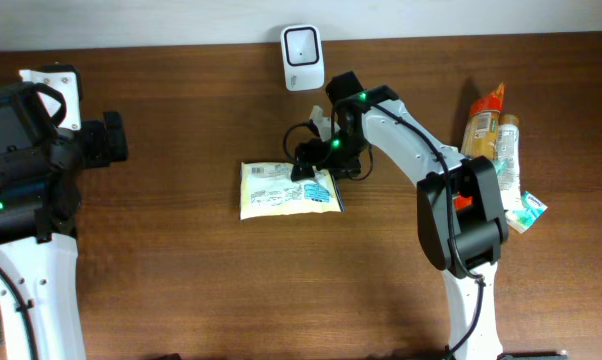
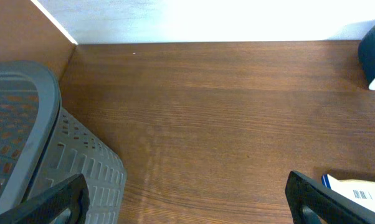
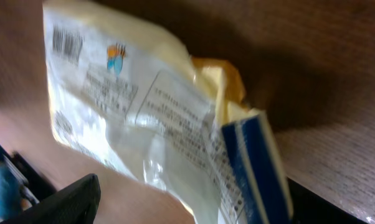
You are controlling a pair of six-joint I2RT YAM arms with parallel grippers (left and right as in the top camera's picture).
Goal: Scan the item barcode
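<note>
- Left gripper [image 2: 187,200] gapes wide, well left of the yellow packet [image 1: 286,188]
- Packet lies flat on the counter [image 1: 181,280], barcode up
- White scanner [image 1: 302,58] stands beyond the packet, apart
- Right gripper [image 1: 313,162] at the packet's right edge, jaws spread around it

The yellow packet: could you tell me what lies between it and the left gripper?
Only bare wooden table between left gripper and yellow packet, seen overhead.

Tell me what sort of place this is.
Probably a mock checkout station on a wooden table. A white barcode scanner stands at the back edge, a yellow-and-white packet lies before it, more packaged goods wait at the right, and a grey plastic basket shows in the left wrist view.
</note>
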